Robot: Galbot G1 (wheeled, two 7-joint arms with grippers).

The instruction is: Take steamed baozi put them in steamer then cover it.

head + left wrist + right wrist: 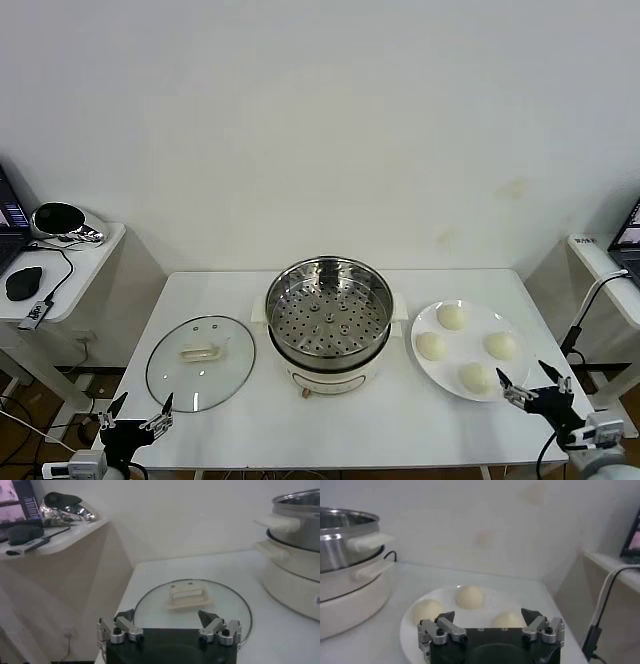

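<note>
**Both grippers wide open and empty at the near edge of the tabletop**

The left gripper (136, 417) hangs at the near left corner of the white tabletop (250, 430), its fingers spread as wide as they go, holding and touching nothing. In the left wrist view its two fingertips (125, 616) stand apart, the left one at the left rim of the cover (192, 605) and the right one showing over its glass. The cover lies flat on the tabletop, handle up, to the left of the steamer (328, 325) and near it but apart.

The right gripper (533, 384) is at the near right corner, likewise spread fully and empty. Its fingers sit just beside the near rim of the white plate (432, 375); the right wrist view shows the fingertips (532, 615) over the plate's near part, and whether they touch the rim cannot be told.

The steamer stands at the middle of the tabletop, uncovered, its perforated tray (330, 318) bare and visible inside the steel pot on the cream base. The four steamed baozi (452, 316) all rest on the plate to the steamer's right, spaced apart in a rough diamond: one at the far side, one toward the steamer, one toward the right edge and one nearest the right gripper. Three of them show in the right wrist view, beyond the gripper's fingers.

A side shelf (90, 265) at the left carries a dark mouse (24, 282) and a shiny object.
</note>
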